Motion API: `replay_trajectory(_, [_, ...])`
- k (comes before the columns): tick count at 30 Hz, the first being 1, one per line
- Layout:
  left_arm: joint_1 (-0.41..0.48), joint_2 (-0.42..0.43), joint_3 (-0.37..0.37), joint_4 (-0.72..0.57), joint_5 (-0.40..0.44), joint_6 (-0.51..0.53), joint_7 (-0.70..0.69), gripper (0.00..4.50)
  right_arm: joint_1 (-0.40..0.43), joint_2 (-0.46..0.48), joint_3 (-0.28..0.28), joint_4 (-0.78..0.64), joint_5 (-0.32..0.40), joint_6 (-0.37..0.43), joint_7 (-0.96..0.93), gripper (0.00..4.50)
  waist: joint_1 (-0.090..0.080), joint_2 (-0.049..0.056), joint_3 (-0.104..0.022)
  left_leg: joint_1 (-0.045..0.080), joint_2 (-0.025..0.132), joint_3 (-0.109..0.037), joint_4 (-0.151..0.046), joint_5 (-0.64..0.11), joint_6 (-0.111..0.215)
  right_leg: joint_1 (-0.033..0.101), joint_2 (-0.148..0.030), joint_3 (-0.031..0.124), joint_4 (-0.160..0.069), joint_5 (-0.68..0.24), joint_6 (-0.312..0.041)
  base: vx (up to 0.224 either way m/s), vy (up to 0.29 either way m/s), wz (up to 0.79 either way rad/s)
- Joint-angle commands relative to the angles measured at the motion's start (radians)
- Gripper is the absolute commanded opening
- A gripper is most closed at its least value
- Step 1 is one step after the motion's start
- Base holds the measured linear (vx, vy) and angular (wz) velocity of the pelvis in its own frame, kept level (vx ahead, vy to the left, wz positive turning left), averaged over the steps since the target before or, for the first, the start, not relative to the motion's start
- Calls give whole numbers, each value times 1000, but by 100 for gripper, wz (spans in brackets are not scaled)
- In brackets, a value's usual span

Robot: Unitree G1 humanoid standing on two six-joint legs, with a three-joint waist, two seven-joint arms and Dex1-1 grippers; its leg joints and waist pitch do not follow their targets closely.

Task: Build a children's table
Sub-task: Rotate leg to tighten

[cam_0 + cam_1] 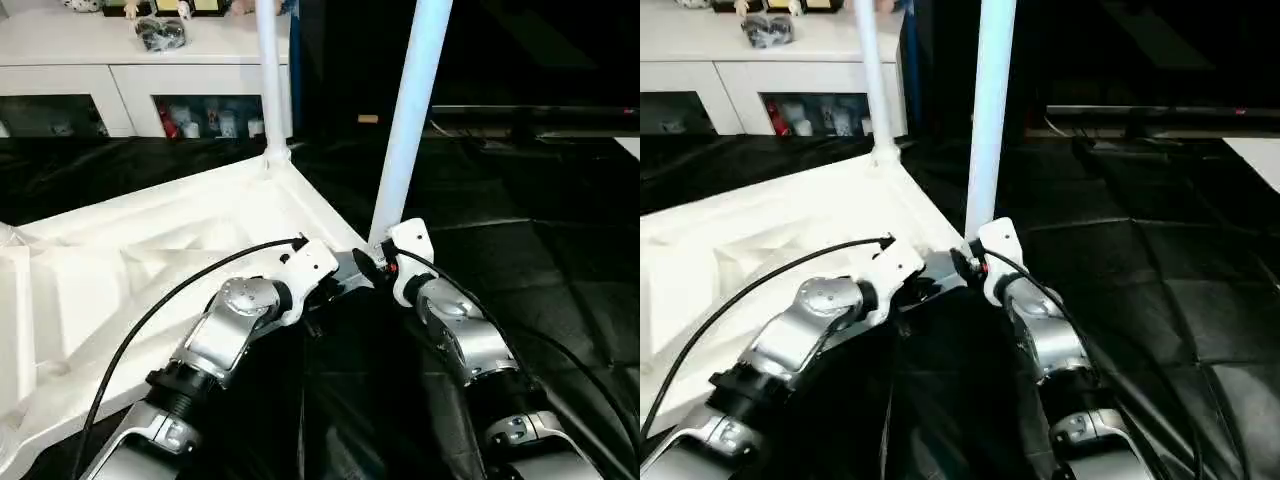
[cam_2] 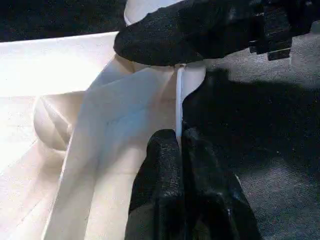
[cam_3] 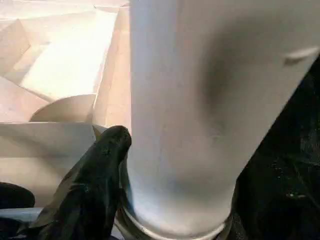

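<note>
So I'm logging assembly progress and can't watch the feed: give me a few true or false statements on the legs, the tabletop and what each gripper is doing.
1. The tabletop lies underside up on the black cover. True.
2. Two legs, the far leg and the near leg, stand up from its corners. True.
3. The left gripper is wide open above the tabletop. False: its fingers are pinched shut on the tabletop's rim.
4. The right gripper is at the near leg's base. True.
5. The near leg lies flat. False: it stands upright.
</note>
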Motion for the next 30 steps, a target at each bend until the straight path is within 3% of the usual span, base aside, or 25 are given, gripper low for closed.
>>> replay_trajectory(1, [-29, -39, -22, 20, 1, -24, 36, 0, 16, 93, 93, -21, 28, 0, 97, 326, 1, -3, -51, -2, 75, -32, -91, -133, 28, 42, -98, 56, -73, -137, -254, 0, 0, 0])
replay_trajectory(2, [-16, -16, -27, 5, -5, -56, -13, 0, 26, 76, 69, -52, 65, 30, 143, 346, 4, -7, -50, -2, 74, -32, -92, -146, 38, 43, -99, 56, -76, -170, -248, 0, 0, 0])
replay_trajectory(5, [4, 17, -22, -13, -13, -77, -58, 0, 28, 32, 56, -79, 81, 43, 197, 367, 5, -8, -50, -4, 78, -33, -93, -122, 48, 42, -99, 55, -73, -163, -241, 0, 0, 0])
replay_trajectory(6, [17, 38, -25, -29, -21, -89, -92, 0, 30, 1, 61, -88, 84, 42, 239, 373, 3, -23, -50, -5, 78, -30, -93, -115, 55, 42, -99, 55, -75, -159, -241, 0, 0, 0])
replay_trajectory(7, [24, 50, -26, -38, -26, -99, -112, 0, 31, -19, 65, -92, 83, 39, 265, 380, 7, -15, -52, -7, 77, -31, -91, -103, 60, 45, -102, 55, -72, -162, -242, 0, 0, 0])
replay_trajectory(8, [42, 78, -29, -60, -41, -130, -163, 0, 34, -64, 74, -101, 83, 34, 326, 380, 7, -15, -52, -7, 77, -31, -91, -103, 60, 45, -102, 55, -72, -162, -242, 0, 0, 0])
replay_trajectory(9, [50, 90, -30, -70, -50, -148, -187, 0, 35, -84, 78, -104, 82, 32, 353, 403, 9, -20, -52, -7, 78, -30, -89, -80, 79, 44, -103, 54, -70, -146, -242, 0, 0, 0])
replay_trajectory(11, [66, 116, -22, -98, -73, -127, -231, 0, 41, -138, 81, -115, 94, 25, 435, 410, 10, -21, -52, -4, 77, -25, -86, -69, 90, 40, -101, 54, -69, -130, -254, 0, 0, 0])
replay_trajectory(12, [72, 126, -20, -106, -81, -132, -248, 0, 43, -155, 82, -123, 102, 27, 466, 410, 11, -31, -53, -5, 76, -24, -85, -58, 96, 42, -100, 54, -68, -118, -257, 0, 0, 0])
replay_trajectory(13, [86, 152, -16, -128, -104, -139, -297, 0, 52, -201, 88, -145, 120, 24, 551, 410, 19, -24, -56, -4, 79, -24, -83, -27, 111, 43, -102, 54, -60, -69, -269, 0, 0, 0])
replay_trajectory(16, [102, 187, -13, -158, -142, -155, -382, 0, 64, -256, 96, -174, 143, 29, 668, 410, 24, -25, -59, -7, 77, -23, -79, 2, 140, 40, -96, 51, -52, 1, -281, 0, 0, 0])
replay_trajectory(17, [106, 196, -12, -167, -153, -150, -404, 0, 66, -271, 102, -182, 144, 28, 700, 410, 29, -35, -59, -10, 77, -22, -77, 12, 151, 42, -97, 50, -47, 14, -284, 0, 0, 0])
replay_trajectory(18, [108, 201, -11, -171, -158, -147, -415, 0, 68, -280, 106, -188, 146, 31, 719, 410, 31, -33, -58, -9, 78, -21, -78, 12, 156, 40, -97, 49, -48, 9, -285, 0, 0, 0])
replay_trajectory(21, [117, 235, -13, -192, -184, -134, -481, 0, 78, -342, 142, -227, 164, 48, 844, 410, 39, -30, -58, -8, 81, -20, -76, 11, 159, 37, -94, 46, -47, -10, -288, 0, 0, 0])
replay_trajectory(23, [119, 253, -16, -199, -187, -136, -512, 0, 82, -373, 166, -234, 158, 40, 895, 382, 40, -23, -56, -7, 82, -21, -76, 5, 156, 33, -94, 45, -48, -22, -288, 0, 0, 0])
replay_trajectory(30, [124, 269, -20, -206, -191, -136, -546, 0, 83, -385, 177, -244, 150, 32, 928, 328, 45, -27, -59, -7, 80, -21, -75, 1, 135, 36, -95, 47, -47, -17, -291, 0, 0, 0])
